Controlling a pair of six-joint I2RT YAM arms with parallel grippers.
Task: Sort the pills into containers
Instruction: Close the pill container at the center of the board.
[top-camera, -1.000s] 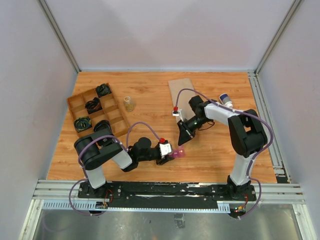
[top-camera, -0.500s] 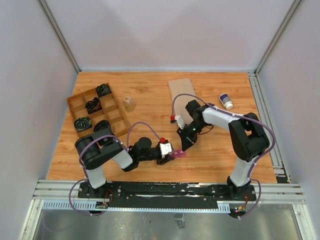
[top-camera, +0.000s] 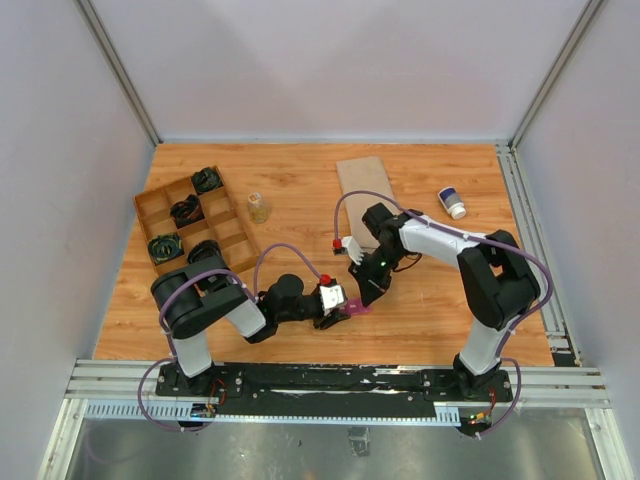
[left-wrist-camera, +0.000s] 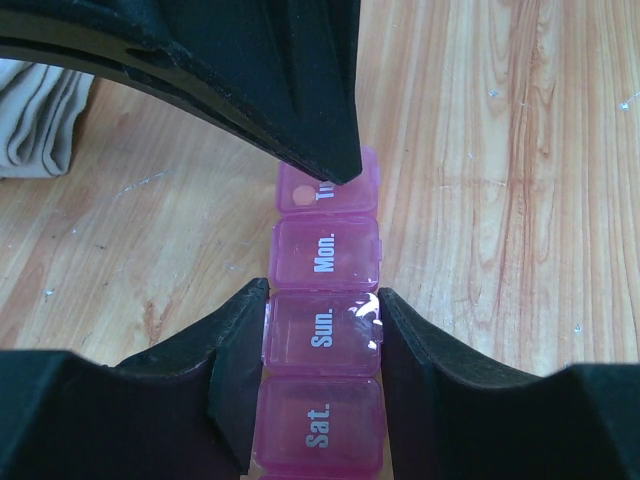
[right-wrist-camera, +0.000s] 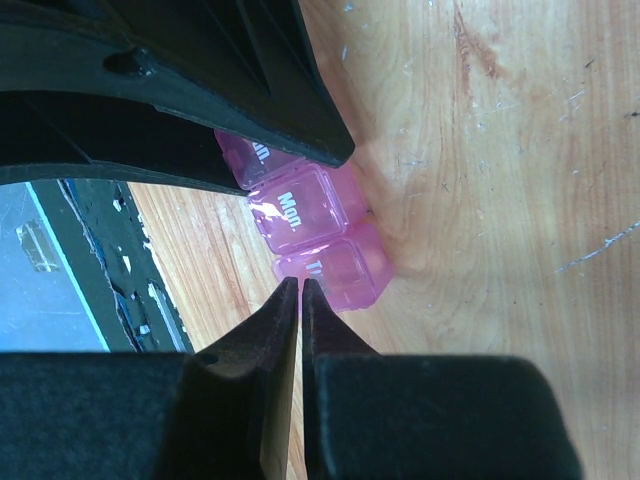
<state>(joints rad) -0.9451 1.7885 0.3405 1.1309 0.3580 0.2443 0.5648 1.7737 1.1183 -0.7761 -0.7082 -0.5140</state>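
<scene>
Two grippers meet at the containers (left-wrist-camera: 322, 330), a magenta-pink strip of small lidded compartments lying flat on the wooden table (top-camera: 420, 310). The left gripper (left-wrist-camera: 322, 300) is narrowed onto the strip at the compartment marked "Sun.", with one finger against each long side. I read this as a bracing hold, so the strip cannot slide or tip while the other arm works on it. The right gripper (right-wrist-camera: 301, 285) has its fingers pressed together with nothing between them, the joined tips set at the strip's end compartment, just past "Mon.". Shut fingers make one narrow point, which I judge suits prying or pressing a small lid. A pale round spot shows through that end lid, possibly a pill. The lids in view look closed. The wooden divided tray (top-camera: 150, 205) and the white-capped bottle (top-camera: 452, 203) stand well apart from the strip, on opposite sides.
</scene>
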